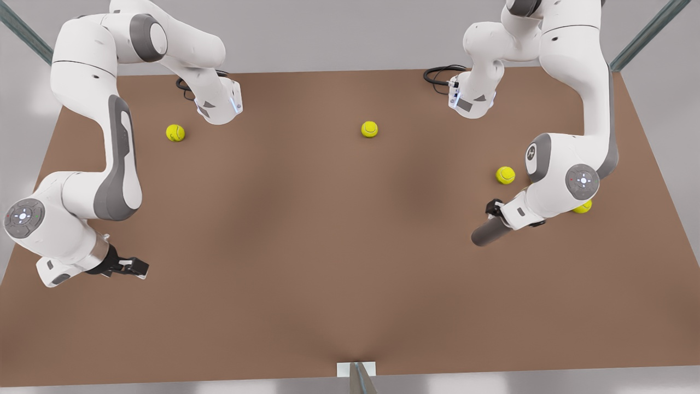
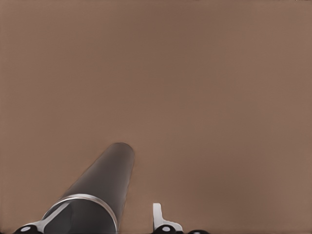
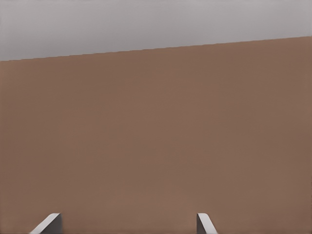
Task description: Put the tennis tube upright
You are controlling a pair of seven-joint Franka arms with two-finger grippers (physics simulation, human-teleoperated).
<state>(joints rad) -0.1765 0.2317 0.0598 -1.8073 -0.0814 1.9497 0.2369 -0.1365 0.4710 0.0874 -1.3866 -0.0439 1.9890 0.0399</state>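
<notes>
Left jaws around tennis tube (image 2: 100, 187)

Matt tube, smooth table, glossy arm shells.

The tennis tube (image 1: 488, 232) at the left gripper (image 1: 500, 214) is matt dark grey, plastic-looking, with a bright metallic rim (image 2: 87, 199) nearest the fingers (image 2: 157, 215), which look pale and satiny. The table (image 1: 306, 230) under both grippers is smooth, matt brown, board-like. The right gripper (image 1: 136, 266) is black matt plastic; its arm shell is glossy white. A tennis ball (image 1: 505, 175) near the left gripper looks felt-fuzzy.
</notes>
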